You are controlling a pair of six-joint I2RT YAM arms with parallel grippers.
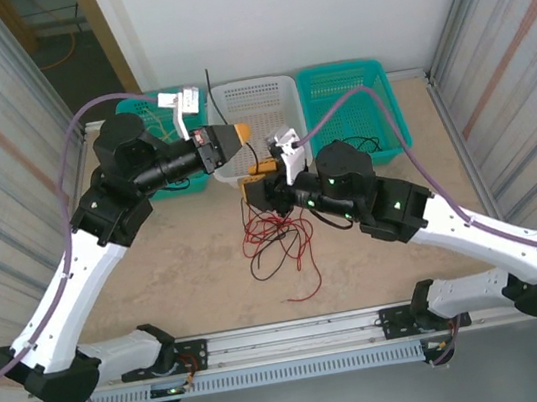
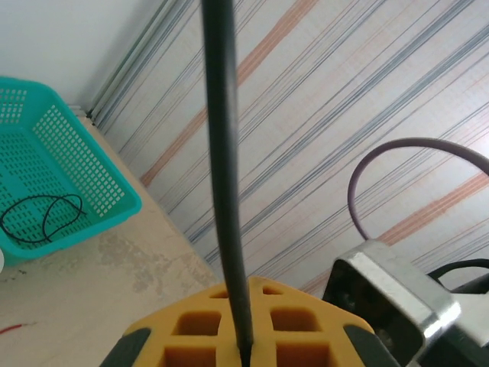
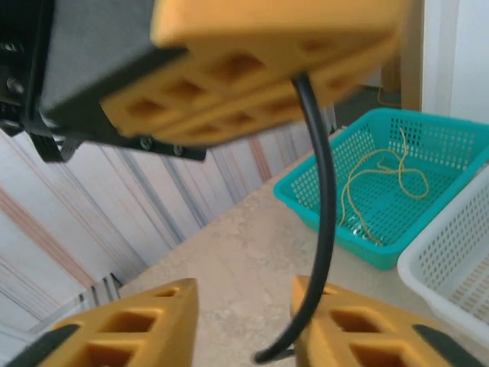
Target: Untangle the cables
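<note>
Black cable (image 2: 225, 153) clamped in left fingers (image 2: 153, 336), hanging between parted right fingers (image 3: 374, 325).

arms (image 1: 68, 281): white shells, black joints (image 1: 129, 146) | jaws: yellow | hoses (image 2: 412, 142): lilac

Table (image 1: 157, 268): red cables (image 1: 275, 245), three baskets (image 1: 251, 84) at back.

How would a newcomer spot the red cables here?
Start at the beige table, just in front of the white basket at its far edge. The red cables sprawl there in a loose tangle on bare tabletop, unlike the yellow cable, coiled inside a teal basket.
</note>
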